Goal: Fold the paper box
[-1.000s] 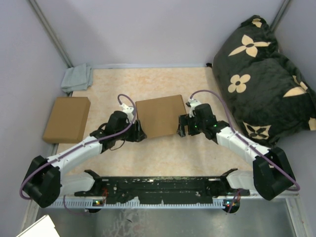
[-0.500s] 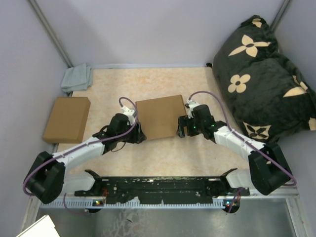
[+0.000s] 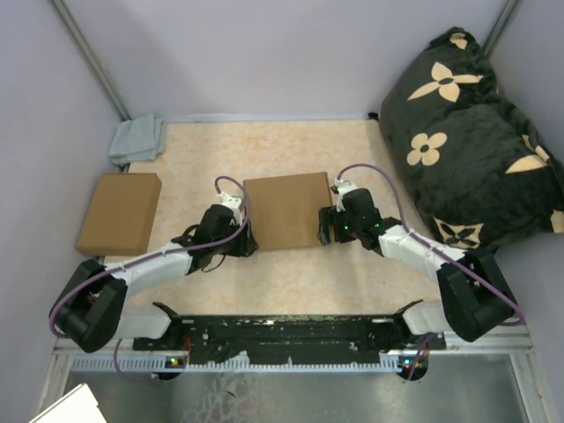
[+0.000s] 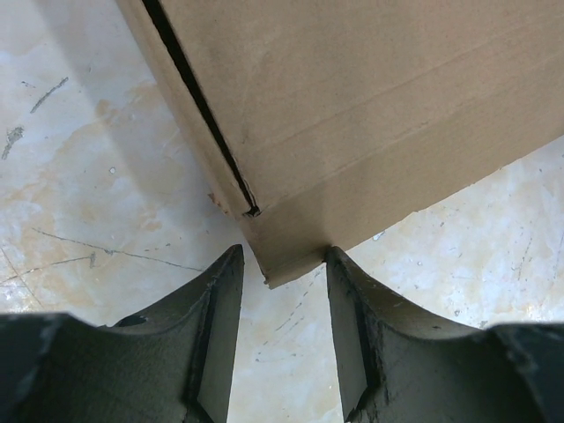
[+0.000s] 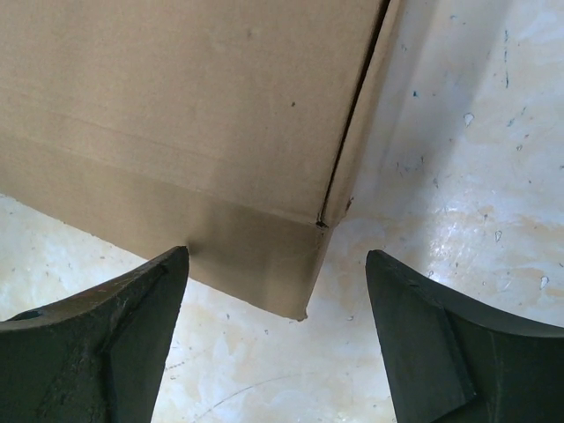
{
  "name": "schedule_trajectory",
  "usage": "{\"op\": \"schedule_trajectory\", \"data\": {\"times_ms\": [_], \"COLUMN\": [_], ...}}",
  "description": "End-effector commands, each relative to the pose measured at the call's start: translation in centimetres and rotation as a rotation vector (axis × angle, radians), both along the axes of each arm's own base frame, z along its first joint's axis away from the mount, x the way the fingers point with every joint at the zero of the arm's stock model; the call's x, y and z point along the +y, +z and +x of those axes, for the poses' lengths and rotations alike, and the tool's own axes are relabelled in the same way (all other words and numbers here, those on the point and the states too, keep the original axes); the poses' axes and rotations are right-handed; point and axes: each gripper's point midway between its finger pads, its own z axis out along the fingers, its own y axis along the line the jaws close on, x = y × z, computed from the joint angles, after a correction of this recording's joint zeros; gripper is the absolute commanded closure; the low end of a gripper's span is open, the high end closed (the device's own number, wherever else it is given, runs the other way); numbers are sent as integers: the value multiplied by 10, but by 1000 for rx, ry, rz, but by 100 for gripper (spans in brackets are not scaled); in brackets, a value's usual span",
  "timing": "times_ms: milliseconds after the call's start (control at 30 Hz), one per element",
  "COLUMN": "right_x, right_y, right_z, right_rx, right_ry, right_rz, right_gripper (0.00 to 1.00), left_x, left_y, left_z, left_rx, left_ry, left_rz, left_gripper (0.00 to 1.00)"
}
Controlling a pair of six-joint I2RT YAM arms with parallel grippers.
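While the plain brown cardboard paper box (image 3: 284, 210) is lying closed on the beige table (image 3: 291, 150), the left gripper (image 4: 280, 256), half-spread, and the right gripper (image 5: 278, 256), wide, are straddling its near corners, probably squaring it, clamping nothing.

On the mottled beige worktop (image 3: 291, 145) the paper box (image 3: 286, 209) is laid near the middle; a second cardboard box (image 3: 119, 212) is set at the left edge, a grey cloth (image 3: 137, 139) in the far left corner, a black flowered cushion (image 3: 467, 132) at the right edge
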Motion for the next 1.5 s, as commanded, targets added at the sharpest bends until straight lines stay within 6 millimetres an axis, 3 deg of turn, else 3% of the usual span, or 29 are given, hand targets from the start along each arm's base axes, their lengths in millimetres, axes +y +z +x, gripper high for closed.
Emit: {"op": "schedule_trajectory", "data": {"times_ms": [0, 133, 300, 367, 433, 800, 967, 1133, 1267, 1300, 1333, 1367, 1467], "right_x": [3, 2, -1, -2, -4, -3, -1, 12, 33, 38, 43, 47, 66], "right_y": [1, 5, 16, 17, 12, -20, -17, 22, 88, 104, 120, 131, 145], "right_z": [8, 2, -5, -6, -5, 19, 19, 3, 12, 19, 31, 46, 97], "right_rx": [-43, -38, -59, -69, -70, -34, -27, -20, -133, -172, -218, -258, -317], "right_ry": [-7, -2, 0, -3, -16, -101, -102, -5, 68, 76, 79, 69, 67], "right_rz": [8, 14, 28, 35, 31, -14, -5, 71, 188, 208, 222, 222, 194], "right_gripper": [18, 21, 44, 59, 67, 68, 68, 66, 82, 88, 92, 93, 90], "left_x": [4, 5, 6, 6, 7, 13, 14, 18, 18, 17, 16, 14, 7], "left_y": [-7, -2, 4, 6, 5, -1, 4, 16, 36, 42, 47, 51, 54], "left_z": [2, 3, 5, 6, 7, 28, 33, 23, 11, 7, 5, 2, -2], "left_rx": [-10, -23, -34, -38, -42, -86, -116, -123, -120, -122, -127, -129, -139], "left_ry": [7, 13, 18, 21, 25, 114, 164, 140, 103, 91, 74, 60, 6], "left_rz": [32, 31, 33, 35, 38, 72, 33, 32, 8, -5, -17, -29, -54], "left_gripper": [52, 51, 52, 52, 52, 55, 55, 55, 58, 68, 88, 99, 100]}}
